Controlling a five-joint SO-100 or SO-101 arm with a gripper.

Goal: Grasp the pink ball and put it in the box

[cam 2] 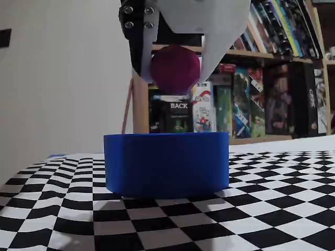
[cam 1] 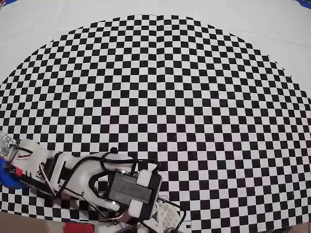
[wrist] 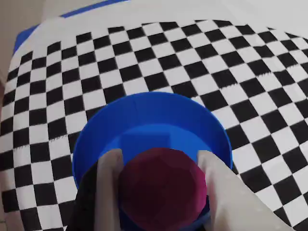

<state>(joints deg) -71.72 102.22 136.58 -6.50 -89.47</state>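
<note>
Wrist view: pink ball (wrist: 161, 187) between pincer (wrist: 161, 166) fingers.

In the fixed view, "BACK" is readable on a dark box (cam 2: 178, 112) on the bookshelf (cam 2: 251, 55).

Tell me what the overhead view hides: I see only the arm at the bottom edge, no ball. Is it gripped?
Observer: Yes. In the wrist view the gripper is shut on the pink ball.
Operator: Where is the box?
Observer: Directly under it. The wrist view shows the box below the ball.
Operator: Is the ball inside yet?
Observer: No. In the fixed view the ball hangs clear above the box's rim, with a gap between them.
</note>
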